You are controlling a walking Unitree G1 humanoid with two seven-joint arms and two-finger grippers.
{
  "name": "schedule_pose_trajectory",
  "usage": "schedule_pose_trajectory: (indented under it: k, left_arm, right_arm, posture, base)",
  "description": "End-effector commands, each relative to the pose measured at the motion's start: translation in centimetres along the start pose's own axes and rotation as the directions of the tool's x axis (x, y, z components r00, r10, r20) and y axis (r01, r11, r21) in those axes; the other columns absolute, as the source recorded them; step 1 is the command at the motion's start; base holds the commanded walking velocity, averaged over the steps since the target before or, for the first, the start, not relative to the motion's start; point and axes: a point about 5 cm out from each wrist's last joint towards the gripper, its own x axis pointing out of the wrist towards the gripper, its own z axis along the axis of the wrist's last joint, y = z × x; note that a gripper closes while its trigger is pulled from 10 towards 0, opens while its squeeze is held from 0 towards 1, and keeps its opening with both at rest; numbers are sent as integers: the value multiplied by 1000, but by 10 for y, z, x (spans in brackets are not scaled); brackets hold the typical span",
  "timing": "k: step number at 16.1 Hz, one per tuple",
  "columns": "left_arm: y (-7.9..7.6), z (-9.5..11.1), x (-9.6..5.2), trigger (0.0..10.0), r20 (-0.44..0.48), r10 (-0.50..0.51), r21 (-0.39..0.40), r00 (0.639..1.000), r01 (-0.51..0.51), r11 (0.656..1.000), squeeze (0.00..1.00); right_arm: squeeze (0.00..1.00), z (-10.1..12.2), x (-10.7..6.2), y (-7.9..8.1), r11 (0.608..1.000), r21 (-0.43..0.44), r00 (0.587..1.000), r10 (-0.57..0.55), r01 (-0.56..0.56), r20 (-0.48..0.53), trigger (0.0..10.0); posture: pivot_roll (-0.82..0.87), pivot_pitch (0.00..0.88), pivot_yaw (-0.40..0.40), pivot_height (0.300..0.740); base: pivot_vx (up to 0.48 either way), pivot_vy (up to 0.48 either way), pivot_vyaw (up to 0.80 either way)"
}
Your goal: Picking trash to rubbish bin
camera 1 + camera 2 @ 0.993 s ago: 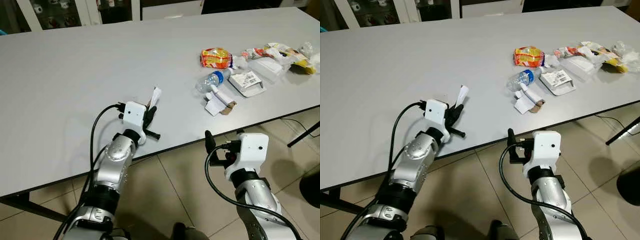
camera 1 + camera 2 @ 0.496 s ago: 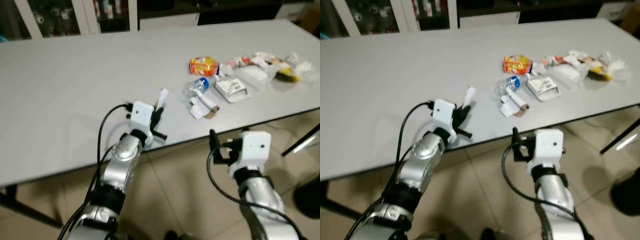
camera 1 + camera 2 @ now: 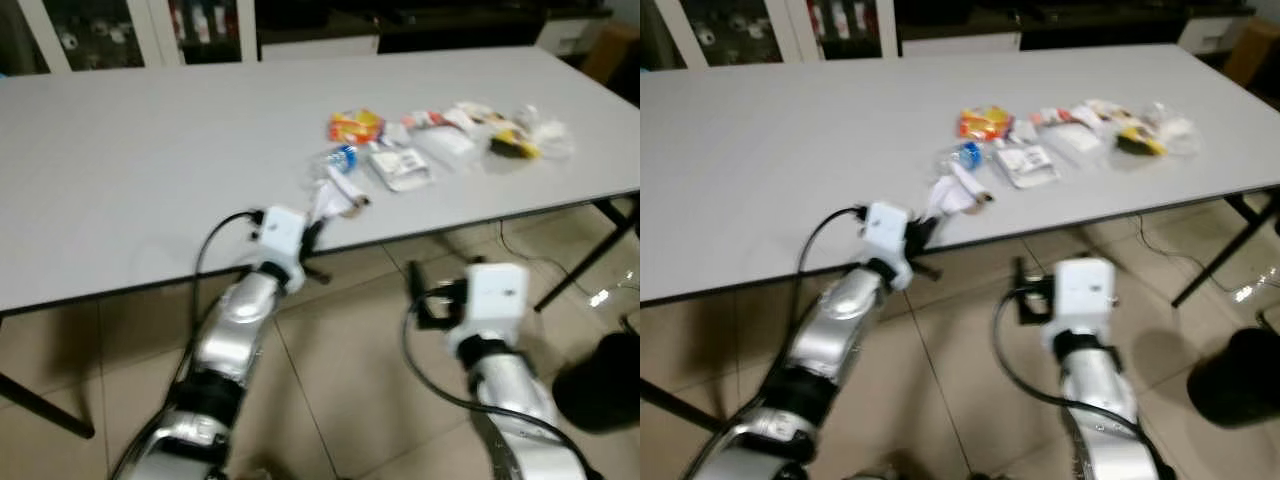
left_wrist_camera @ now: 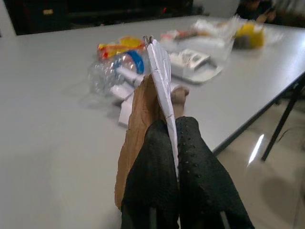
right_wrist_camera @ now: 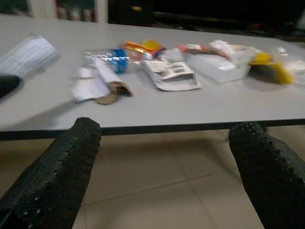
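Eye views: a white paper scrap [image 3: 322,199] is pinched by the left gripper [image 3: 308,236] at the table [image 3: 150,150] edge, remaining trash pile [image 3: 440,145] at 1 o'clock. Left wrist: fingers [image 4: 157,162] clamped on the scrap. Right wrist: right gripper [image 5: 167,157] fingers spread wide apart, nothing held.

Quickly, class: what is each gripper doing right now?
Left gripper: closed on a white paper scrap.
Right gripper: open, holding nothing.
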Motion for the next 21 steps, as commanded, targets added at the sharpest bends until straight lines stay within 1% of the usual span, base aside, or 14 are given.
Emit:
schedule_pose_trajectory:
  k: [1,2,4,8,13,20,21]
  left_arm:
    - [-2,5,3,0,10,3,-4,1000,-3,1000,0]
    - [-2,6,3,0,19,0,-6,1000,0,1000,0]
    - [-2,6,3,0,8,-16,3,1000,16,1000,0]
    - [-1,5,3,0,1,-13,7,1000,13,1000,0]
    - [-2,6,4,0,4,-12,4,1000,12,1000,0]
    - [-3,6,4,0,4,-14,-1,1000,14,1000,0]
    - [-4,7,4,0,11,-17,-5,1000,17,1000,0]
  right_arm:
    - [0,2,0,-4,1000,-22,1000,-21,21,9,10000]
    - [0,2,1,-4,1000,-21,1000,-20,20,11,10000]
    - [0,2,2,-3,1000,-23,1000,-16,16,14,10000]
    - [0,5,4,1,999,-50,999,9,-7,41,10000]
    - [0,4,5,2,999,-47,999,10,-8,35,10000]
    - [0,1,0,2,998,-63,999,26,-25,23,10000]
    - [0,1,0,2,998,-63,999,27,-26,24,10000]
  posture:
    - [134,98,-15,740]
    - [135,98,-14,740]
    - [138,98,-12,740]
    - [141,97,-12,740]
    - [142,96,-13,740]
    - [142,96,-13,740]
    - [142,96,-13,740]
  base:
    - [0,0,0]
    - [0,0,0]
    - [137,0,0]
    - [480,0,0]
    - [480,0,0]
    - [471,0,0]
    - [0,0,0]
